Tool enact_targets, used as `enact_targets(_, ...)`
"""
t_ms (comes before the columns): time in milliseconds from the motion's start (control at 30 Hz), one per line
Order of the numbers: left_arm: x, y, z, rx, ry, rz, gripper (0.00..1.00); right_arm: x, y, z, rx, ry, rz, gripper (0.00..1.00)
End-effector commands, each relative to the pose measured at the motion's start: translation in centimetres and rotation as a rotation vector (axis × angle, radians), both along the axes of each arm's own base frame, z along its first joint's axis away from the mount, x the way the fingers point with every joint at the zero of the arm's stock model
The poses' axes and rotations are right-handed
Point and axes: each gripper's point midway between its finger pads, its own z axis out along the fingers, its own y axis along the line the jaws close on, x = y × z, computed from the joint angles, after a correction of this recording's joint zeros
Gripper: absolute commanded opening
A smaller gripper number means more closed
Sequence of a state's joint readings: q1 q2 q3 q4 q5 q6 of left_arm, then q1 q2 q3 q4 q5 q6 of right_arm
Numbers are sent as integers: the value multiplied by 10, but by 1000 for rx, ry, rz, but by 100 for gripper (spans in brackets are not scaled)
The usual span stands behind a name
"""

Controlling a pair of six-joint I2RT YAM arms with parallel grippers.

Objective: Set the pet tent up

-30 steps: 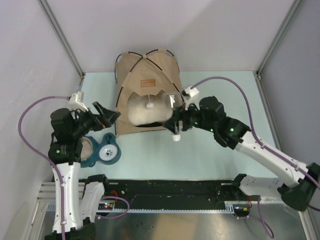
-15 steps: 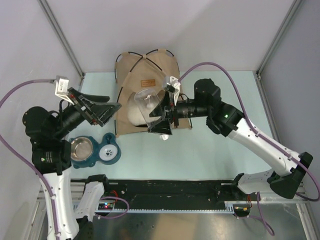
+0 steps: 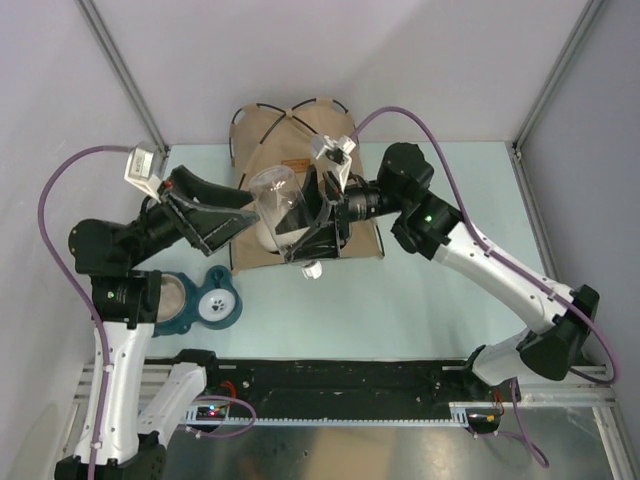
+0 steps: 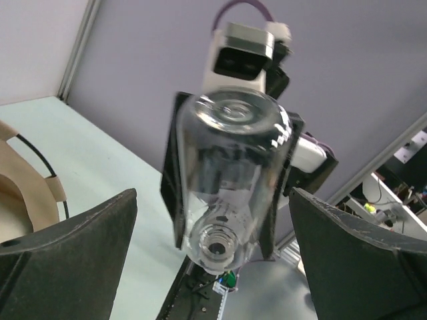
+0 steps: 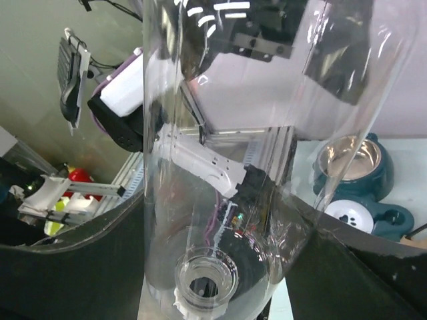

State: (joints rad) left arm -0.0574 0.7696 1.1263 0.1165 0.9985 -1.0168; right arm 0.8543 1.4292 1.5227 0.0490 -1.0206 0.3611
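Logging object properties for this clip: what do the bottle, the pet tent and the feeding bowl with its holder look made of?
Bottle: clear glossy plastic, probably; the background shows through it, with bright highlights. Pet tent: matte tan fabric with black edging, no shine. Bowl: shiny metal, seemingly steel, mirror-like inside; its teal holder looks like smooth plastic.

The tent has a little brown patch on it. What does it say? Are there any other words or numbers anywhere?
On the brown label patch of the pet tent: some printing, too small to read.
In the white dish of the blue pet feeder: a dark paw print sign, no words.
On the clear bottle: no label or writing visible.
No other text can be read.
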Motion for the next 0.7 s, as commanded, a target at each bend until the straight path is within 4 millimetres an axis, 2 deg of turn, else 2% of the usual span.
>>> enact_targets(0,-19,-3,15,-20,-126,-25,100,-5,-2,42,115,36,56,62)
enact_targets(133,-7,-4,0,-12,-101,-17,100,-8,5,38,92,63,90,62)
enact_targets(400,12,-7,-15,-22,-40,-2,100,-18,23,19,22,71,140,62)
enact_targets(600,16,-6,-15,-33,-36,22,95,-18,33,5,-28,100,159,63)
enact_targets(667,16,-7,-17,-30,-26,9,98,-18,35,1,-44,112,172,63)
